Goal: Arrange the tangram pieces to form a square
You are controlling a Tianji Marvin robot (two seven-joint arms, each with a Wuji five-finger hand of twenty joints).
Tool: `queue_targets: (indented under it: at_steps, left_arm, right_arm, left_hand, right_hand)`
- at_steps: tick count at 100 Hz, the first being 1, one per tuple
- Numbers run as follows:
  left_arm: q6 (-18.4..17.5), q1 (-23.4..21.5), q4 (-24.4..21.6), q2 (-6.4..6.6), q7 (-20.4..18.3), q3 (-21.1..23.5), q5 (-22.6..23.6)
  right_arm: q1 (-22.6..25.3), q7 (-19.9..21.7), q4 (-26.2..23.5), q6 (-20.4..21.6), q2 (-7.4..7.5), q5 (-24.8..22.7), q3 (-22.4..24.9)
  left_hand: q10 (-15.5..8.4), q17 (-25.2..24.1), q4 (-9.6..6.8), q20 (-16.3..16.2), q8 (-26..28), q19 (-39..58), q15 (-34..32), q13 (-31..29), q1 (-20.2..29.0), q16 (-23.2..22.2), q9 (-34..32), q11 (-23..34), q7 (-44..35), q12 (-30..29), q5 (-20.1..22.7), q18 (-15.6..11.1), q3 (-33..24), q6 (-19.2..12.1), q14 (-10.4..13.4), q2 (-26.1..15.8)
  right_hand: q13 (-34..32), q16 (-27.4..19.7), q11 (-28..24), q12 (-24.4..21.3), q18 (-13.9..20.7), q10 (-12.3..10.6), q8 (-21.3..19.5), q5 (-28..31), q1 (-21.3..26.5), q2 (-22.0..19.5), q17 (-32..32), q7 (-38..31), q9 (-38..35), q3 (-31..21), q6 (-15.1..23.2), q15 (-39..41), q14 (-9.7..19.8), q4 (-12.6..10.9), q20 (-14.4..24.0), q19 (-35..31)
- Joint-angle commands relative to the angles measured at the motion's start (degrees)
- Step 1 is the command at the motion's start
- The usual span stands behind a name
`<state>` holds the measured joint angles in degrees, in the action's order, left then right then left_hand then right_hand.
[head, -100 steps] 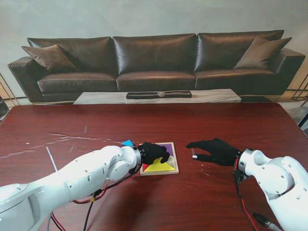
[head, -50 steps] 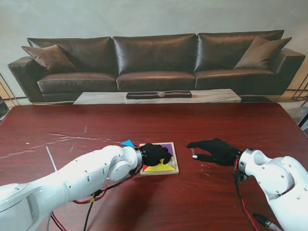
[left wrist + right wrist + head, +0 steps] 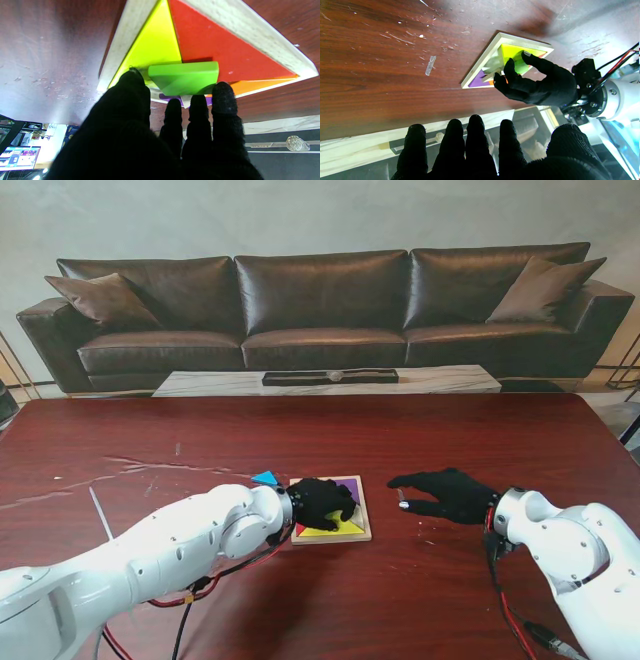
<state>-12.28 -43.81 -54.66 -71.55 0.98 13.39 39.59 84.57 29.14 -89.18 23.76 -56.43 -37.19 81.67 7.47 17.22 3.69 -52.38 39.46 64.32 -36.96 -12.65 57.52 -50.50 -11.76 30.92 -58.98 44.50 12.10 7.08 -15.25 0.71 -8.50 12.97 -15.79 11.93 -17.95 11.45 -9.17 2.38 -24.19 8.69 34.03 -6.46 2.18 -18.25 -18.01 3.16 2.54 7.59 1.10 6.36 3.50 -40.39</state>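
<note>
Behind the dark red wooden surface [image 3: 300,430] stands a brown leather sofa [image 3: 320,310] with a low coffee table [image 3: 325,380] in front of it. Near the middle of the surface lies a square wooden tray [image 3: 362,532], and everything else sits around it.

Inside the tray, the left wrist view shows a yellow triangle [image 3: 152,47] and a red triangle [image 3: 215,47] lying flat, side by side, with an orange piece [image 3: 260,83] along one edge and a purple piece [image 3: 349,486] at the tray's far side. A green piece [image 3: 185,76] sits above where the yellow and red triangles meet, tilted and not seated flat. The left robot hand [image 3: 321,500] is over the tray, its thumb on one side of the green piece and its fingertips [image 3: 223,91] on the other, and it is letting go of the green piece. The right wrist view shows the same hand from the side.

A blue triangle [image 3: 265,477] lies on the bare surface just beyond the tray's far left corner, beside the left wrist.

To the right of the tray, clearly apart from it, the right robot hand [image 3: 448,492] is held well above the surface, palm down, fingers spread and pointing toward the tray, holding nothing. A thin clear sliver [image 3: 430,65] lies on the surface between that hand and the tray.
</note>
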Motion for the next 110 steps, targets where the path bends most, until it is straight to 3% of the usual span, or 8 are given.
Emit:
queue_targets:
  at_steps: [1,24,37,53,75,88,110]
  left_arm:
    - [-0.1,-0.8,-0.9,0.50,0.6,0.3,0.4]
    - [1.4,-3.6,-5.3,2.23,2.1,4.4,2.2]
    - [3.0,-5.5,-8.3,3.62,2.7,7.2,4.2]
    - [5.0,-7.5,-11.6,5.67,0.9,10.1,6.5]
    - [7.2,-8.9,-13.4,7.77,-3.3,11.7,8.3]
    - [7.4,-8.9,-12.7,8.00,-3.3,11.4,8.9]
    - [6.4,-8.8,-8.8,6.31,1.8,10.4,7.1]
  right_arm:
    - [0.1,0.2,-0.5,-0.2,0.10,-0.3,-0.3]
    - [-0.1,0.2,-0.5,-0.2,0.10,-0.3,-0.6]
    - [-0.2,0.0,-0.5,-0.1,0.06,-0.2,-0.8]
    - [-0.3,-0.3,-0.4,0.0,0.02,-0.1,-1.2]
    - [-0.3,-0.4,-0.5,0.2,0.02,-0.2,-1.3]
    - [-0.3,-0.2,-0.4,0.1,0.03,-0.2,-1.4]
    - [-0.5,-0.2,-0.4,0.0,0.04,-0.3,-1.6]
  left_hand:
    - [2.3,0.0,-2.34,-1.8,-0.6,-0.4,0.9,2.0,-0.6,0.3,2.3,-1.1,0.4,-0.4,-0.4,1.1,0.9,0.3,-0.5,-0.5]
    - [2.5,-0.7,-2.51,-1.5,-0.7,-1.6,2.2,2.0,-1.2,1.1,2.3,-4.0,2.3,-0.8,-0.7,2.2,0.8,-0.3,-0.5,-0.9]
    - [2.3,-0.2,-2.80,-0.6,-1.6,-2.6,3.9,0.3,-3.0,3.2,1.9,-5.2,9.4,-1.9,-1.7,2.7,-0.4,0.8,-1.1,-3.1]
    - [1.7,1.7,-3.82,1.8,-4.8,-3.7,6.0,-3.6,-2.5,5.9,-0.6,-3.4,20.5,-5.0,-1.5,2.3,0.9,3.9,-2.0,-7.6]
    - [1.8,2.6,-3.93,5.2,-7.6,-5.6,8.9,-7.2,0.6,10.0,-0.7,-5.1,27.4,-8.8,-0.7,2.6,0.9,6.8,-3.9,-6.9]
    - [2.2,4.5,-4.10,6.1,-8.1,-5.4,8.8,-10.1,2.4,10.9,0.0,-5.0,28.8,-9.3,-0.4,2.8,-0.6,7.6,-4.1,-4.7]
    - [2.7,11.1,-2.68,9.6,-5.2,-3.0,3.9,-15.3,5.0,9.7,-2.8,0.2,22.5,-7.5,1.5,-0.5,-3.9,8.2,-1.4,-2.0]
  right_hand:
    - [-0.4,0.4,-0.6,0.4,0.1,-0.2,0.7,0.6,1.3,-0.7,0.9,-0.3,-1.3,-0.2,0.1,-0.3,1.1,-1.5,-1.5,0.8]
    - [-0.4,0.4,-0.6,0.4,0.1,-0.1,0.7,0.6,1.4,-0.7,1.0,-0.3,-1.3,-0.3,0.1,-0.4,1.1,-1.5,-1.5,0.8]
    - [-0.4,0.4,-0.6,0.4,0.1,-0.2,0.7,0.6,1.4,-0.8,1.0,-0.4,-1.3,-0.2,0.1,-0.4,1.1,-1.5,-1.6,0.8]
    - [-0.4,0.4,-0.6,0.4,0.0,-0.1,0.7,0.6,1.4,-0.7,1.1,-0.4,-1.3,-0.2,0.2,-0.4,1.1,-1.5,-1.6,0.8]
    - [-0.5,0.5,-0.7,0.4,0.0,-0.1,0.7,0.6,1.4,-0.7,1.0,-0.4,-1.4,-0.2,0.2,-0.4,1.2,-1.5,-1.6,0.7]
    - [-0.4,0.4,-0.7,0.4,0.0,-0.2,0.7,0.6,1.4,-0.8,1.1,-0.4,-1.4,-0.2,0.2,-0.4,1.2,-1.5,-1.6,0.7]
    - [-0.4,0.4,-0.6,0.4,-0.1,-0.2,0.7,0.6,1.4,-0.8,1.1,-0.4,-1.4,-0.2,0.3,-0.4,1.2,-1.5,-1.6,0.7]
